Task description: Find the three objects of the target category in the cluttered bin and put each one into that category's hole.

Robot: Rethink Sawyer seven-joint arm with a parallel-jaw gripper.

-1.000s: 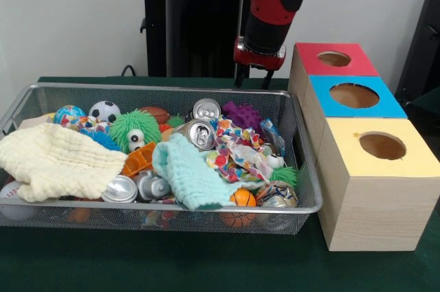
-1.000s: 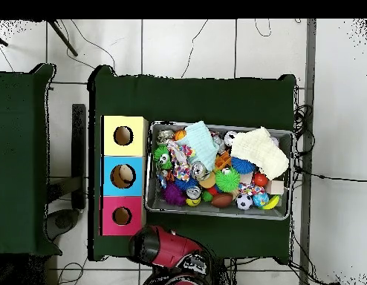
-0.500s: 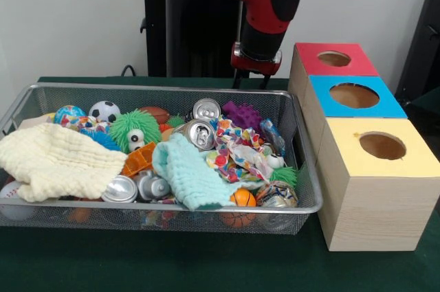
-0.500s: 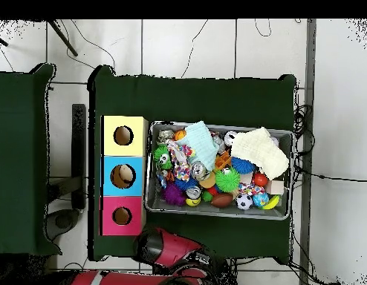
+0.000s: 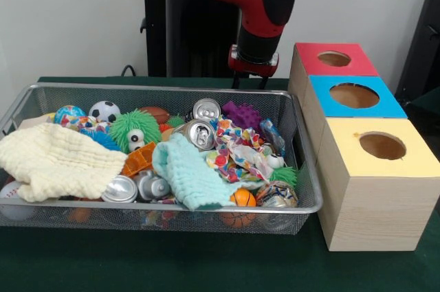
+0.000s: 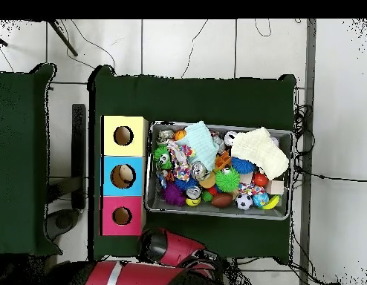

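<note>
Front view shows the gripper (image 5: 251, 82) empty, fingers wide open, hanging behind the mesh bin (image 5: 306, 168), left of the red-topped box (image 5: 309, 65).

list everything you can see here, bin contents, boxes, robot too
wire mesh bin: 1, silver, on the green table
drink cans: at least 4, silver, middle and front of the bin
cloths: 2 plain, pale yellow at the bin's left end, mint in the middle; 1 patterned beside it
fuzzy toys with eyes: 2, green, bin's back and right end
spiky ball: 1, purple, bin's back
soccer ball: 1, black and white
mini basketball: 1, orange, front
boxes: 3, each with a hole, red, blue, yellow, in a row beside the bin
gripper: 1, behind the bin's back rim
</note>
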